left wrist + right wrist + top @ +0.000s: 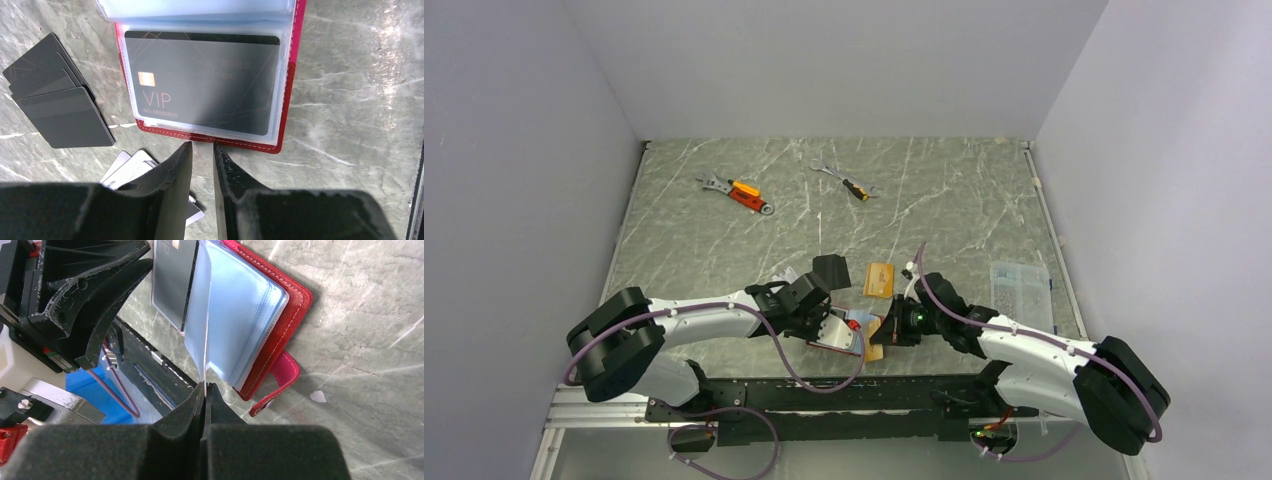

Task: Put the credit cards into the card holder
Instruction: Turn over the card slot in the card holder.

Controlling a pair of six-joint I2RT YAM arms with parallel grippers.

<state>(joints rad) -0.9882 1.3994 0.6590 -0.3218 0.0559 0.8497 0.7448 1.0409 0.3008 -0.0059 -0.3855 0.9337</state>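
The card holder lies open on the table, red with pale blue-grey pockets, near the arms' bases. A dark grey card marked VIP sits inside its top pocket. My left gripper hovers just off the holder's left edge, its jaws a narrow gap apart with nothing between them. My right gripper is shut on the edge of an orange-gold card. Several dark cards lie fanned behind the holder, pale ones under my left finger. Another orange-gold card lies just beyond.
An orange-handled wrench, a plain metal one and two other tools lie at the back of the marbled table. A clear plastic box sits at the right edge. The holder's snap tab sticks out on the table. White walls enclose three sides.
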